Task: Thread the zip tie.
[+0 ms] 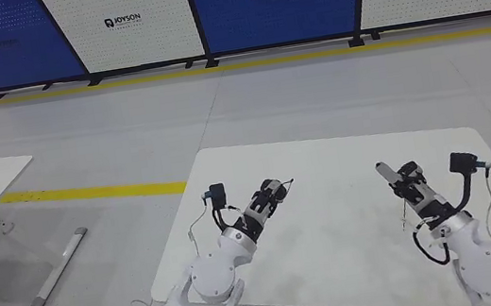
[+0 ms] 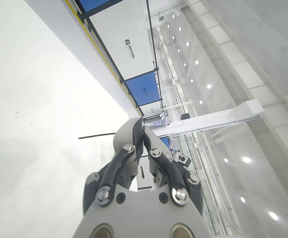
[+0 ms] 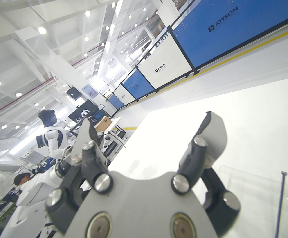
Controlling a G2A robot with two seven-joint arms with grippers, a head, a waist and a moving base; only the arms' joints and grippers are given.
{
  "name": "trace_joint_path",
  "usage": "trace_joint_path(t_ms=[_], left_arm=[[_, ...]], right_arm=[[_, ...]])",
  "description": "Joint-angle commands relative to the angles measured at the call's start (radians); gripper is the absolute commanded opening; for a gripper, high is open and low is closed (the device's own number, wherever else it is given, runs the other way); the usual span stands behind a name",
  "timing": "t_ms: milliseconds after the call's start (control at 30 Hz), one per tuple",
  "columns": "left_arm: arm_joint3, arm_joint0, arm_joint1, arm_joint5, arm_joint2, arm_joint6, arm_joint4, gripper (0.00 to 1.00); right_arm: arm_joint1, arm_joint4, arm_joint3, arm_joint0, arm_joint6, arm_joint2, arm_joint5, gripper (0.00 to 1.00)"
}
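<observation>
- My left gripper (image 2: 143,129) is pinched closed on the zip tie (image 2: 96,136), over the left half of the tabletop (image 1: 334,235). The strap's free end juts sideways past my fingers, I judge so that it stays reachable.
- My right gripper (image 3: 148,122) hangs over the right half, jaws spread wide and holding nothing, well apart from the tie; probably ready to take that end.
- The strap looks bent, but threading seems not yet begun.

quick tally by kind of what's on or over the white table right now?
hands: 2, left hand shut, right hand open
zip tie: 1, pinched in the left hand
thin dark strip: 1, maybe a second zip tie
total: 4
</observation>
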Motion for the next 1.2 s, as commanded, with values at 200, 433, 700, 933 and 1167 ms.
trace_joint_path(t_ms=[200, 433, 700, 933, 1167], left_arm=[[0.044, -0.024, -0.005, 0.003, 0.018, 0.041, 0.028, 0.0], [0.062, -0.035, -0.009, -0.025, 0.038, 0.09, 0.079, 0.0], [0.072, -0.04, -0.009, -0.031, 0.042, 0.082, 0.092, 0.0], [0.072, -0.04, -0.009, -0.031, 0.042, 0.082, 0.092, 0.0], [0.072, -0.04, -0.009, -0.031, 0.042, 0.082, 0.092, 0.0]], right_arm=[[-0.001, 0.111, 0.023, -0.012, -0.007, 0.024, 0.009, 1.0], [0.004, 0.386, 0.081, -0.039, 0.006, 0.141, 0.056, 1.0], [0.004, 0.392, 0.08, -0.045, -0.019, 0.154, 0.09, 1.0], [0.004, 0.392, 0.08, -0.045, -0.019, 0.154, 0.09, 1.0], [0.004, 0.392, 0.08, -0.045, -0.019, 0.154, 0.09, 1.0]])
